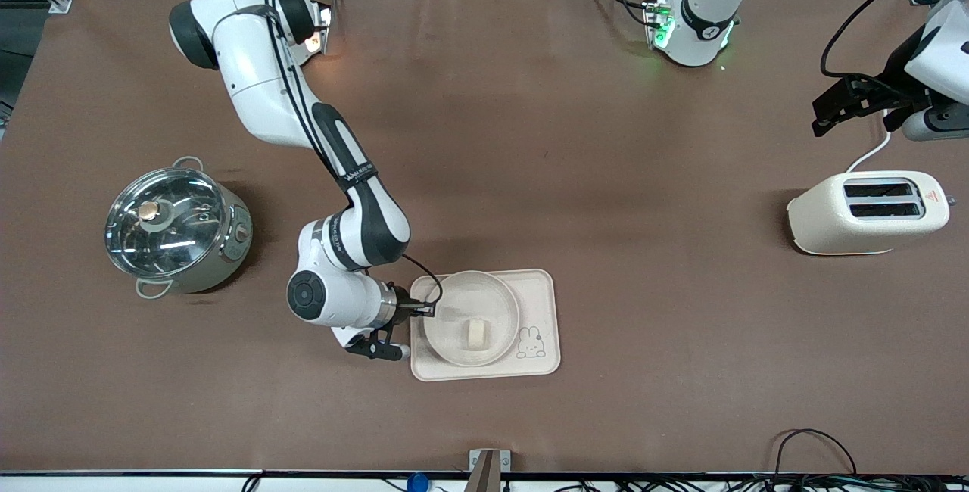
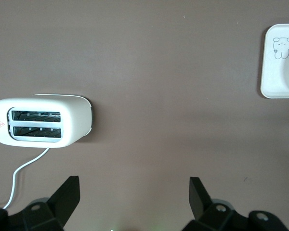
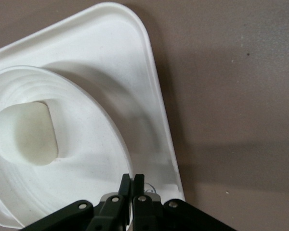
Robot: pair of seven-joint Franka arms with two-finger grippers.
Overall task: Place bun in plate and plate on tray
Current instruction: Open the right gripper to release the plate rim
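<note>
The round cream plate (image 1: 458,299) is on the rectangular tray (image 1: 539,297) with the rabbit drawing, toward the front camera's edge of the table. The small pale bun (image 1: 475,333) lies in the plate. My right gripper (image 1: 430,310) is shut on the plate's rim at the end toward the right arm. The right wrist view shows the shut fingers (image 3: 127,182) pinching the rim, with the plate (image 3: 91,154), the bun (image 3: 26,134) and the tray (image 3: 151,101). My left gripper (image 1: 833,110) waits open in the air near the toaster; the left wrist view (image 2: 135,192) shows it empty.
A steel pot with a glass lid (image 1: 176,225) stands at the right arm's end of the table. A cream toaster (image 1: 867,212) with a white cord stands at the left arm's end, also in the left wrist view (image 2: 38,122). Cables lie along the near edge.
</note>
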